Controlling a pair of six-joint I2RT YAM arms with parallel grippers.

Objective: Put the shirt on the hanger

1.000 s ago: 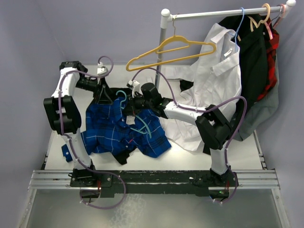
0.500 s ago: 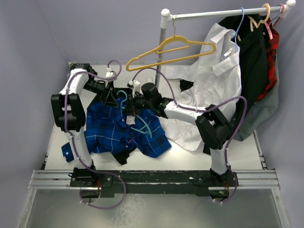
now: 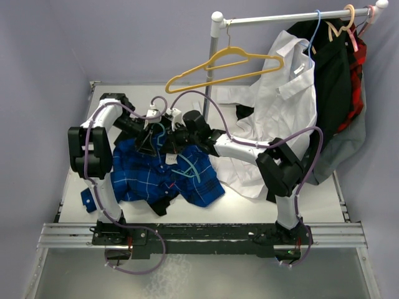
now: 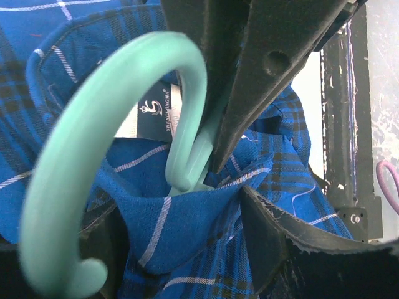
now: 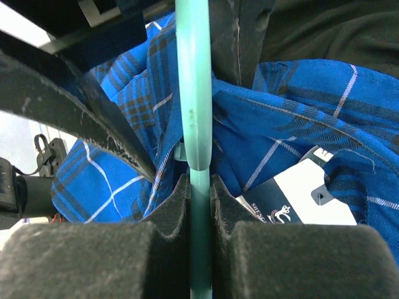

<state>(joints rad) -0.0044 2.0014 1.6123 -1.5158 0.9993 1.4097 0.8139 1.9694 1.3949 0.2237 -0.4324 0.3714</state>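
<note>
Snagging: right claw (image 5: 199,208) pinches the hanger (image 5: 194,93); left claw (image 4: 187,249), half open astride shirt (image 3: 143,174) collar, might nip the hook (image 4: 112,124).

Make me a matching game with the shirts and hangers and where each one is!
Things:
1. bright blue plaid shirt
2. thin teal plastic hanger
3. thin yellow hanger
4. plain white shirt

Places:
A. hanging empty on the rail
B. clamped in the right pincer
C. hanging from the rail, hem on the table
D. crumpled on the table

Pairs: 1-D, 2-B, 3-A, 4-C.
</note>
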